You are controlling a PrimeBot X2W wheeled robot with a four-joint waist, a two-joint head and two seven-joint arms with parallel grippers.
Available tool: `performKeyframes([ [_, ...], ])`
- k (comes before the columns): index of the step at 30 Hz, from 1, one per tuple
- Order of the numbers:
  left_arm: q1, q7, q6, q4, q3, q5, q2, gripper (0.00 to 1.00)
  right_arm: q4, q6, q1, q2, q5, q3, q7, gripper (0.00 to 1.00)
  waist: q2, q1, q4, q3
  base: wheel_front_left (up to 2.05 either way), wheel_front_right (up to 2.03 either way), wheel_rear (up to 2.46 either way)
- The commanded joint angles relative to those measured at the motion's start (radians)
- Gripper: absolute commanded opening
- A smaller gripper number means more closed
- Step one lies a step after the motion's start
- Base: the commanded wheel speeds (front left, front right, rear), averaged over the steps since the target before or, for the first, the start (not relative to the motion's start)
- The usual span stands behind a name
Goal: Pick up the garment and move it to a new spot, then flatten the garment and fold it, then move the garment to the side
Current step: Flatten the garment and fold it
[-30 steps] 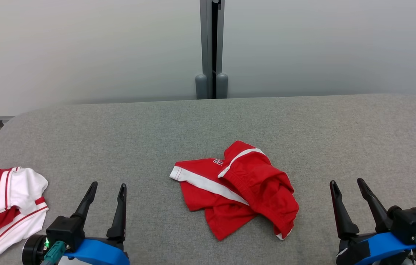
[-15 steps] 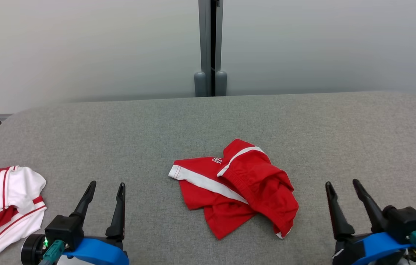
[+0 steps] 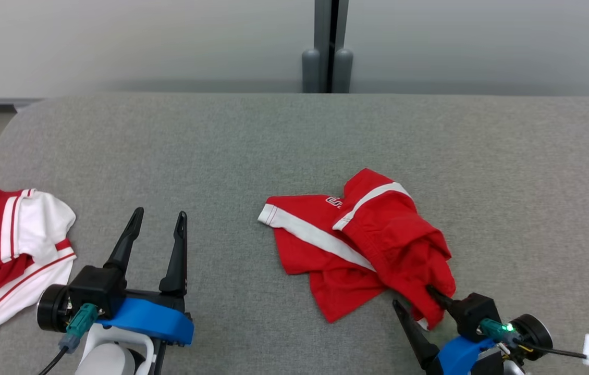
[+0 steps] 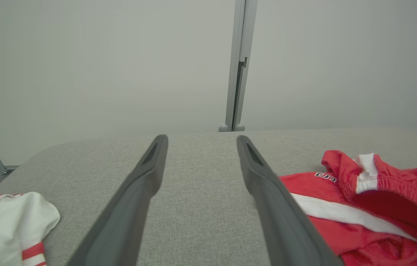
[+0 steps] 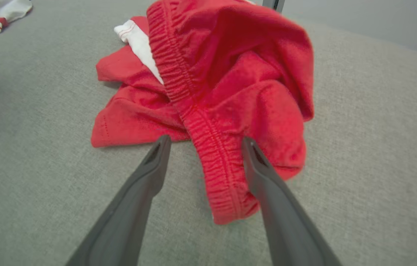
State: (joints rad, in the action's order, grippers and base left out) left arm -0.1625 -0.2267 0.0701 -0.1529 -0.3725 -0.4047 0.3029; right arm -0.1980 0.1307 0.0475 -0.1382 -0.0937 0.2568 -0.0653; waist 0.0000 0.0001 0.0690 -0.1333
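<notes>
A crumpled pair of red shorts (image 3: 357,245) with a white side stripe lies in the middle of the grey padded table (image 3: 221,146). My right gripper (image 3: 413,297) is open at its near right corner. In the right wrist view the two fingers of that gripper (image 5: 204,141) stand on either side of the gathered elastic waistband of the shorts (image 5: 230,74), close to touching the cloth. My left gripper (image 3: 161,212) is open and holds nothing, well left of the shorts. The left wrist view has this gripper (image 4: 201,138) over bare table, with the shorts (image 4: 341,207) off to the right.
A second red and white garment (image 3: 8,255) lies bunched at the table's left edge, also seen as a garment (image 4: 5,225) in the left wrist view. A grey post (image 3: 328,47) stands behind the table against a pale wall. Bare grey table stretches behind and right of the shorts.
My right gripper has moved in from the right to the shorts' near corner and now straddles the waistband. The head camera has shifted too. The left gripper has stayed open.
</notes>
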Motion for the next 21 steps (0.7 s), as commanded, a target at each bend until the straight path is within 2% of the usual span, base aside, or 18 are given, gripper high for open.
performKeyframes([
  [1, -0.019, -0.009, -0.003, -0.007, -0.003, 0.005, -0.004, 1.0, -0.035, 0.0, 0.024, -0.012, 0.022, 0.009, -0.01, 1.0, 0.0, -0.0001, 0.02, -0.024, 0.0, 0.0, 0.0],
  [5, -0.036, -0.02, -0.008, -0.021, -0.003, 0.008, -0.013, 1.0, -0.123, 0.0, 0.054, -0.016, 0.041, 0.028, -0.023, 1.0, 0.0, -0.0001, 0.028, -0.037, 0.0, 0.0, 0.0],
  [6, -0.038, -0.022, -0.007, -0.024, -0.003, 0.009, -0.014, 1.0, -0.141, 0.0, 0.062, -0.016, 0.036, 0.032, -0.023, 0.92, 0.0, -0.0001, 0.029, -0.038, 0.0, 0.0, 0.0],
  [7, -0.041, -0.022, -0.007, -0.026, -0.002, 0.01, -0.016, 1.0, -0.159, 0.0, 0.069, -0.016, 0.033, 0.038, -0.023, 0.48, 0.0, -0.0001, 0.029, -0.039, 0.0, 0.0, 0.0],
  [8, -0.044, -0.024, -0.007, -0.028, -0.001, 0.011, -0.016, 1.0, -0.168, 0.0, 0.071, -0.013, 0.024, 0.043, -0.016, 0.14, 0.0, -0.0001, 0.03, -0.04, 0.0, 0.0, 0.0],
  [9, -0.046, -0.025, -0.007, -0.031, 0.0, 0.011, -0.016, 1.0, -0.17, 0.001, 0.075, -0.01, 0.019, 0.048, -0.005, 0.0, 0.0, -0.0001, 0.03, -0.041, 0.0, 0.0, 0.0],
  [17, -0.047, -0.033, -0.002, -0.036, 0.013, 0.012, -0.01, 1.0, -0.051, 0.0, 0.106, 0.003, -0.076, 0.092, 0.083, 0.0, 0.0, -0.0001, 0.007, -0.038, 0.0, 0.0, 0.0],
  [21, -0.052, -0.032, 0.003, -0.037, 0.014, 0.013, -0.01, 1.0, 0.025, 0.0, 0.125, 0.018, -0.119, 0.077, 0.104, 0.0, 0.0, -0.0001, 0.0, -0.037, 0.0, 0.0, 0.0],
])
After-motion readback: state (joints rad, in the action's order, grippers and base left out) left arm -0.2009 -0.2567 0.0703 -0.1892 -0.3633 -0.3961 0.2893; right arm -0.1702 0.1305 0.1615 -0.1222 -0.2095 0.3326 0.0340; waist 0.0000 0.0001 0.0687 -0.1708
